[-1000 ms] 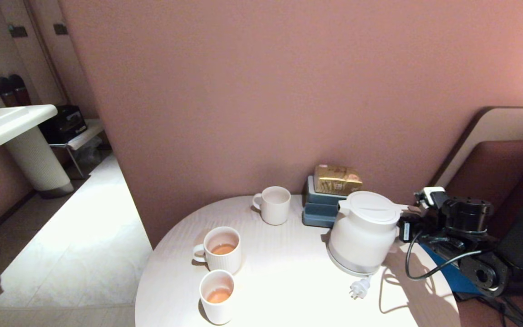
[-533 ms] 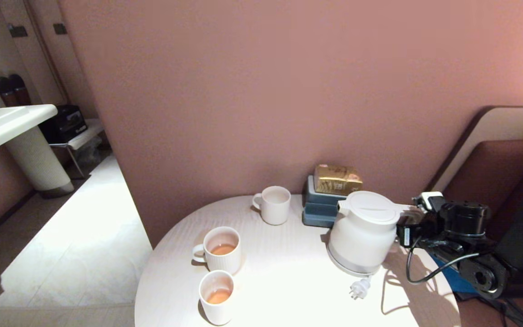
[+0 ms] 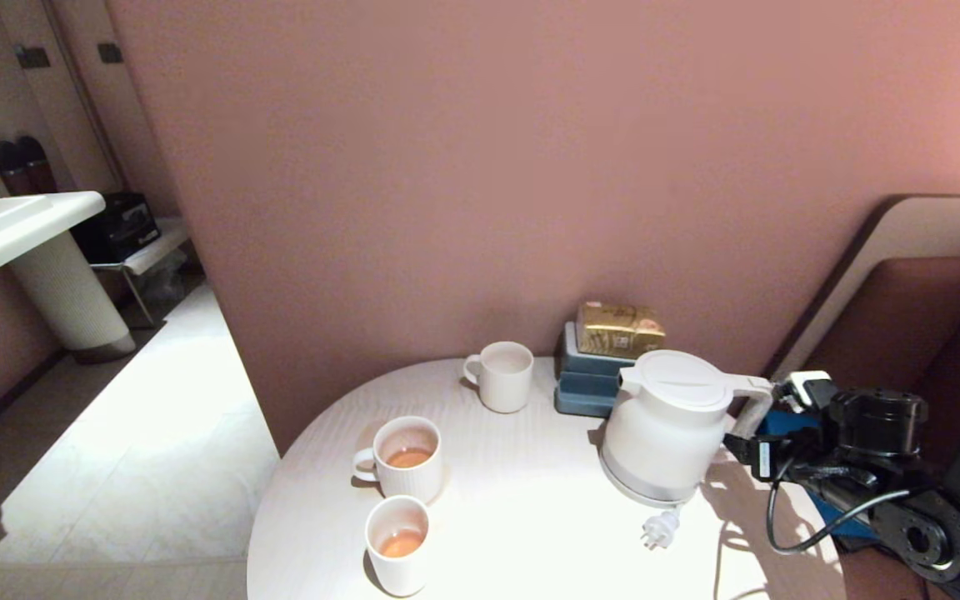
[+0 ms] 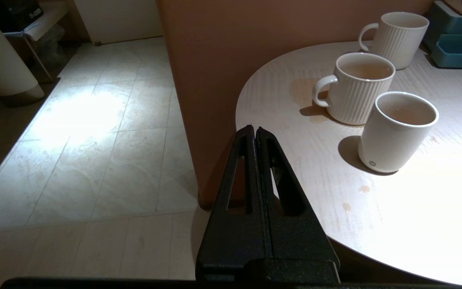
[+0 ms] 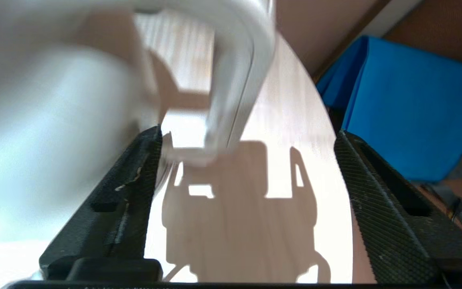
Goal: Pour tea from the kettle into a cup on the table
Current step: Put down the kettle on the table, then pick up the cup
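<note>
Head view: our right gripper [image 3: 767,433] has spread its fingers and backed off the kettle [image 3: 667,425] handle; kettle upright on the table [image 3: 530,517], cup [image 3: 398,546] holding tea [image 3: 402,543]. Left gripper [image 4: 255,134] clenched. Pouring appears finished.

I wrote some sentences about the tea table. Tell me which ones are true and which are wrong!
1. The kettle is standing upright on the table. True.
2. The right gripper is squeezing the kettle's handle. False: its jaws stand wide open, with the handle just ahead of them.
3. The small cup with no handle has tea in it. True.
4. All three cups hold tea. False: the ribbed mug near the wall looks empty.
5. The left gripper is shut and holds nothing. True.
6. The kettle's plug is hanging off the table. False: it lies on the tabletop in front of the kettle.
</note>
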You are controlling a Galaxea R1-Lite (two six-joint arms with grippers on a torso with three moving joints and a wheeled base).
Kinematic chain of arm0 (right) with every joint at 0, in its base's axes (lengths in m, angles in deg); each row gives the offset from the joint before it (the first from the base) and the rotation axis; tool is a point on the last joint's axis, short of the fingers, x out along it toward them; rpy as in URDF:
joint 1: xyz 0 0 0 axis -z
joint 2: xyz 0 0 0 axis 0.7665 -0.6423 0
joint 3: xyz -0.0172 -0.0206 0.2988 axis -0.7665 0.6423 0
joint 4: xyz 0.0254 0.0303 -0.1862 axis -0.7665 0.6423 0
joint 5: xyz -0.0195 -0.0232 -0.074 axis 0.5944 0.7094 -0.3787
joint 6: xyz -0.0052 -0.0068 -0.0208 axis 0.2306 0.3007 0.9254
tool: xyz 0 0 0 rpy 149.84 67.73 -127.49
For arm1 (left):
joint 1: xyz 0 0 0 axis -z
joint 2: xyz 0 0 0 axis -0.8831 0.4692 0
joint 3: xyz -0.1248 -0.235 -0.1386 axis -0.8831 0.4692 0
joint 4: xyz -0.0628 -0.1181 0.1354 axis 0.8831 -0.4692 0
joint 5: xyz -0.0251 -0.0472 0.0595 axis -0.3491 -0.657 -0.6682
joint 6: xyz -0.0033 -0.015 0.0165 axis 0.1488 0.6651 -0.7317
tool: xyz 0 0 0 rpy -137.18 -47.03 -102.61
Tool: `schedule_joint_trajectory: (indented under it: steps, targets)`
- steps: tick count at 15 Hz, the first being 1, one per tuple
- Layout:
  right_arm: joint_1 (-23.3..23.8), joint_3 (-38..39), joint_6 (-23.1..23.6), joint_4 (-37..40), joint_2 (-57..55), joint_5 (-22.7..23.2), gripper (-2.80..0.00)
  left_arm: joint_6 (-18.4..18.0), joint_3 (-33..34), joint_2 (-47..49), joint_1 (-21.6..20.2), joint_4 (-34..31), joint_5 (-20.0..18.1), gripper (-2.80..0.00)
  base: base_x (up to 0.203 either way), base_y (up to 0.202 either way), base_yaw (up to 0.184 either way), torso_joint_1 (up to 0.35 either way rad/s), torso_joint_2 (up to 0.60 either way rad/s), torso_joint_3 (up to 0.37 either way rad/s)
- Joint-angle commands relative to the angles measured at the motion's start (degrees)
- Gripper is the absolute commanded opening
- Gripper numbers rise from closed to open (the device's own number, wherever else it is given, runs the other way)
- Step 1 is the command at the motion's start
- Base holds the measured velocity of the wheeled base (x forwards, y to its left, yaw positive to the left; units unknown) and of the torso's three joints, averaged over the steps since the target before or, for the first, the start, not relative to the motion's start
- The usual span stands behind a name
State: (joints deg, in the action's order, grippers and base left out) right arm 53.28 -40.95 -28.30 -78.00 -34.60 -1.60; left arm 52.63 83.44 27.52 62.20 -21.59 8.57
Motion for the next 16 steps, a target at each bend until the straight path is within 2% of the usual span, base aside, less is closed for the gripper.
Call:
schedule_joint_trajectory:
  steps: [1,8,12,14,16]
  targets:
    - [0.0,2.1,0.0,-0.5,2.8,0.0,0.0,0.0,0.0,0.0,0.0,0.0,0.0,-2.8,0.0,0.0,0.0,0.0,0.0,0.0]
    - [0.4,14.2,-0.4,-0.5,15.4,0.4,0.0,0.0,0.0,0.1,0.0,0.0,0.0,-2.8,0.0,0.0,0.0,0.0,0.0,0.0]
    - [0.4,20.9,-2.8,0.5,32.9,2.3,0.0,0.0,0.0,0.0,0.0,0.0,0.0,-2.8,0.0,0.0,0.0,0.0,0.0,0.0]
    - [0.5,22.8,-3.4,4.1,42.4,2.5,0.0,0.0,0.0,0.0,0.0,0.0,0.0,-2.8,0.0,0.0,0.0,0.0,0.0,0.0]
    - [0.4,23.0,-3.6,13.9,54.5,2.8,0.0,0.0,0.0,0.0,0.0,0.0,0.0,-2.8,0.0,0.0,0.0,0.0,0.0,0.0]
